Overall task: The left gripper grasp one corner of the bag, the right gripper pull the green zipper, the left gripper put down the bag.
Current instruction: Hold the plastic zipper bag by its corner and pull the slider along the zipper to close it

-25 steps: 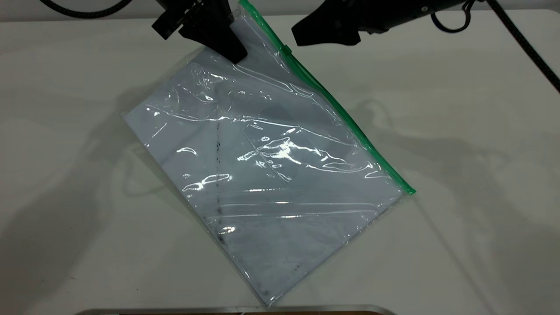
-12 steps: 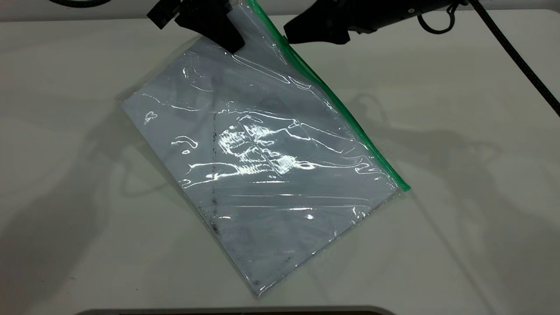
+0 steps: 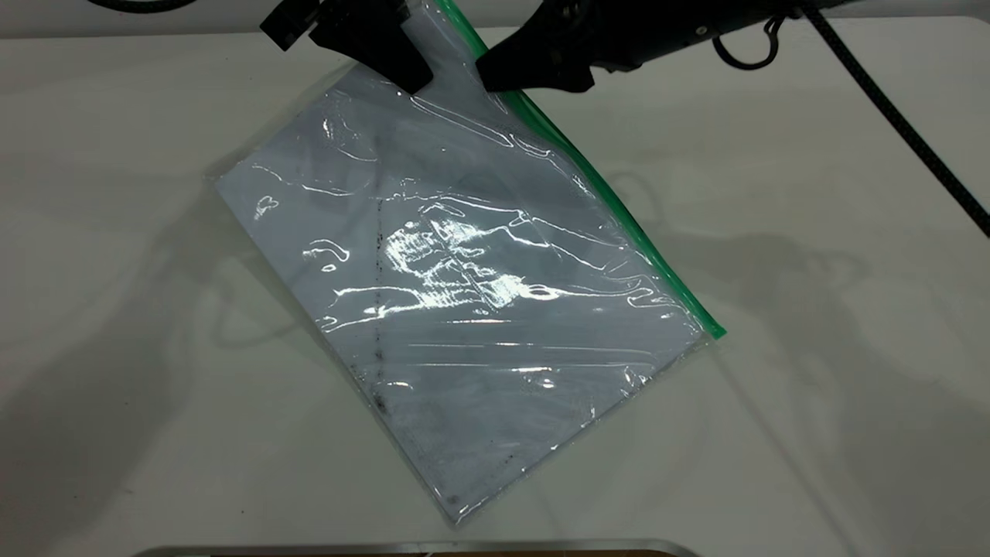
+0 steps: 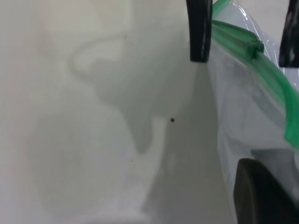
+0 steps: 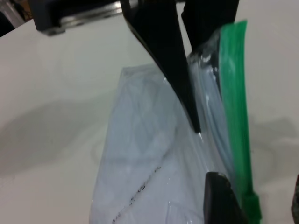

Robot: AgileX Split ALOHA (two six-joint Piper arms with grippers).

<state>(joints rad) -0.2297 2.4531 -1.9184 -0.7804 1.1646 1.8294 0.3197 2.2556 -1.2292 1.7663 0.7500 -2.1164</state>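
Note:
The bag [image 3: 464, 271], a clear pouch with pale sheets and a dark smudge line, lies slanted on the table with its far corner raised. My left gripper [image 3: 418, 77] is shut on that raised corner, beside the end of the green zipper [image 3: 619, 216]. The right gripper [image 3: 495, 77] is open at the zipper's upper end. In the right wrist view its fingers [image 5: 219, 200] stand either side of the small green slider tab [image 5: 252, 207] without pinching it. The left wrist view shows the same: slider tab [image 4: 254, 46] between two dark fingers [image 4: 201, 28]. In the exterior view the right gripper hides the slider.
The white table [image 3: 812, 387] spreads around the bag on all sides. The right arm's thick black cable [image 3: 889, 108] runs across the far right. A dark rounded edge [image 3: 418, 549] lies along the near border of the table.
The left gripper drew the bag's corner up and back, shifting the pouch, then held still. The right gripper moved left until its open fingers straddle the zipper's upper end.

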